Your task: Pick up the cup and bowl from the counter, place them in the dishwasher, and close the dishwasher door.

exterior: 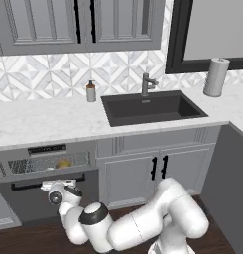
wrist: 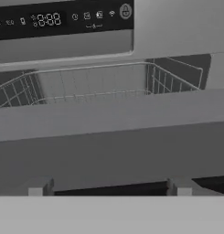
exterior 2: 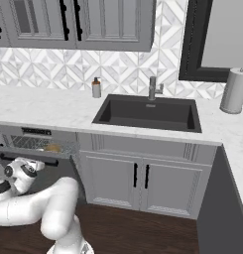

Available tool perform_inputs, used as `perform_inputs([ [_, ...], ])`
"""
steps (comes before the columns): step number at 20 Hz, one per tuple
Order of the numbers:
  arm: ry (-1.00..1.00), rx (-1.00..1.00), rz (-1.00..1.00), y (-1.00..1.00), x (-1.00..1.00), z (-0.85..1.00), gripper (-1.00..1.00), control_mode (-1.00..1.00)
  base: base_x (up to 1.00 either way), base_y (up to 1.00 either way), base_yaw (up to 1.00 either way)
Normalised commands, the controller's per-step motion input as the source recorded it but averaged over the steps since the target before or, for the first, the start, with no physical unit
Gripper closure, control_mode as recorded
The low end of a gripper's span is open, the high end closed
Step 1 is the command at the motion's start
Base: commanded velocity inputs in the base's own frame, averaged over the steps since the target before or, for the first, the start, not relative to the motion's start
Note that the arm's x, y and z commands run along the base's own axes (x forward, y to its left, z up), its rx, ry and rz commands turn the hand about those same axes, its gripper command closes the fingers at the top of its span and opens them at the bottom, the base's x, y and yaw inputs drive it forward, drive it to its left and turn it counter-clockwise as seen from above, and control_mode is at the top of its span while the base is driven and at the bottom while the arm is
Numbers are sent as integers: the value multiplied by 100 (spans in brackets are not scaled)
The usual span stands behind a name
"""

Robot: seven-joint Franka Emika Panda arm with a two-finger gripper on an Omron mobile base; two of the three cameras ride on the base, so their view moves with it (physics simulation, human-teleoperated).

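Reaching low on the left, the white arm holds its gripper [exterior: 52, 185] right in front of the dishwasher door [exterior: 24, 203], beside the black bar handle [exterior: 24, 186]. The jaws stand wide apart and hold nothing. The door is almost upright, leaving a gap at its top through which the grey wire rack [exterior: 48, 162] shows. In that rack lies a small tan-yellow shape [exterior: 64, 162], most likely the bowl; it is too small to tell more. From the hand view, the rack [wrist: 95, 82] sits just beyond the door's top edge [wrist: 109, 119], under the dark control strip [wrist: 63, 20] of the dishwasher [wrist: 177, 27] with its lit digits.

Above, the white marble worktop [exterior: 48, 121] runs from left to right. On it, near the far wall, stands a grey soap bottle [exterior: 91, 92] with a brown pump, just left of the dark inset sink [exterior: 152, 109]. A grey faucet [exterior: 148, 84] rises behind the sink. Further right, a paper towel roll [exterior: 215, 77] stands upright on the worktop, below a dark-framed window [exterior: 212, 34]. Under the sink are two grey cabinet doors [exterior: 143, 173] with black vertical handles.
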Motion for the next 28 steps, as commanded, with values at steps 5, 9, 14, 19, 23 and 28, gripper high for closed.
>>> perform_inputs([
  [5,-11,-1,0,0,88,-76,-100,-100,0,0,0],
  [9,0,0,0,0,36,-66,-100,-100,0,0,0],
  [14,-1,0,1,0,32,-55,-100,-100,0,0,0],
  [19,0,0,3,0,76,-48,-100,-100,0,0,0],
  [23,0,0,2,0,47,-50,-100,-100,0,0,0],
  [28,5,0,0,2,6,-29,-100,-100,0,0,0],
])
